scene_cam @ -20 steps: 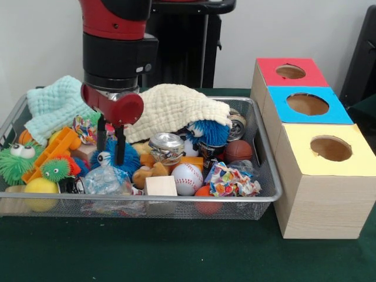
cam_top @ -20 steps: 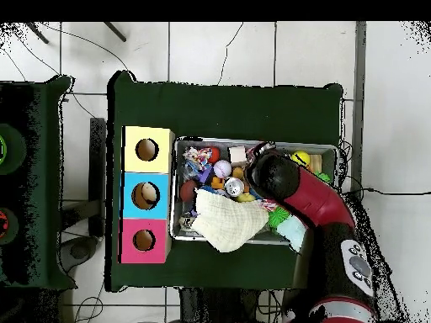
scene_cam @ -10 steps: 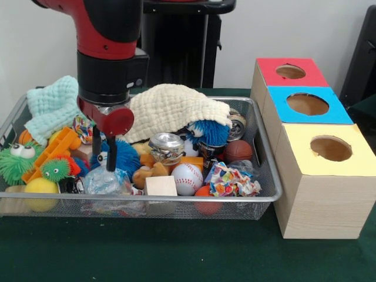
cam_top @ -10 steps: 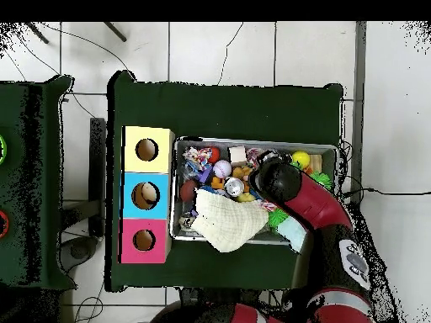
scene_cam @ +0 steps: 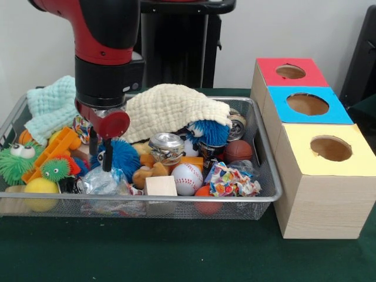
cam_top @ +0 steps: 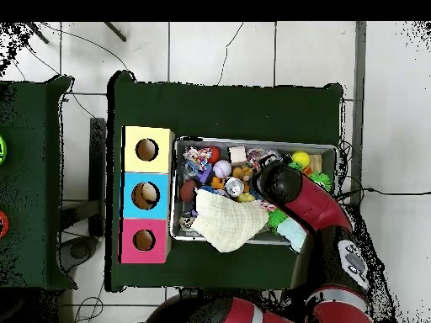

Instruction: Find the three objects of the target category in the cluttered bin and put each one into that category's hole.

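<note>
Gripper [scene_cam: 100,154] first: we are lowering it on the red and black arm [scene_cam: 106,53] into the left half of the mesh bin [scene_cam: 267,176], its two dark fingers [scene_cam: 107,154] standing apart and released, holding nothing, their tips reaching down against the left edge of the blue spiky ball [scene_cam: 120,157], over some clear plastic wrap. Going left to right, we are seeing a green fuzzy toy with eyes [scene_cam: 16,160] and a yellow ball [scene_cam: 40,189] at the left end, an orange plastic piece [scene_cam: 59,147] beside them, then a crumpled clear plastic wrap [scene_cam: 103,181] just under the fingers, a wooden block [scene_cam: 161,186], a baseball [scene_cam: 187,178], a shiny can [scene_cam: 166,144] and a patterned crumpled wrapper [scene_cam: 232,181]. A cream cloth [scene_cam: 173,106] is draping over the back of the pile, likely hiding more. We cannot tell which category is the target; its three objects are presumably lying somewhere in this clutter. Right of the bin, the red box [scene_cam: 291,71], blue box [scene_cam: 307,104] and yellow box [scene_cam: 331,150] are standing in a row, holes upward, ready for drops from above
</note>
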### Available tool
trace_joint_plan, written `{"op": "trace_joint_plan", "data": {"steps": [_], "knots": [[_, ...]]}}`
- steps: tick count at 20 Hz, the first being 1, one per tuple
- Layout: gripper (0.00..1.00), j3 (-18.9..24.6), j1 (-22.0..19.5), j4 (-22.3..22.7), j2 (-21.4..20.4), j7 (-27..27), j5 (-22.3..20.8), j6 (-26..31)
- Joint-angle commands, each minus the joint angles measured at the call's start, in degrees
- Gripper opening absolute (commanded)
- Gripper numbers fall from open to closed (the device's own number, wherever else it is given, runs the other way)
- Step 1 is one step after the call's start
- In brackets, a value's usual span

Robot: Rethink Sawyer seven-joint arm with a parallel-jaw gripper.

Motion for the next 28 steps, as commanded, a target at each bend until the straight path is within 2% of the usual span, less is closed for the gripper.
{"op": "trace_joint_plan", "data": {"steps": [1, 9, 20, 28], "knots": [[1.00, 2.70, -0.04, -1.89, 3.80, 11.15, 2.71, -2.88], [1.00, 3.15, -0.52, -2.62, 3.71, 9.93, 2.46, -1.69], [1.00, -0.53, 2.71, -6.24, 3.77, 11.85, 3.76, 4.04], [1.00, -0.61, 3.11, -7.52, 3.83, 11.00, 4.14, 5.35]]}}
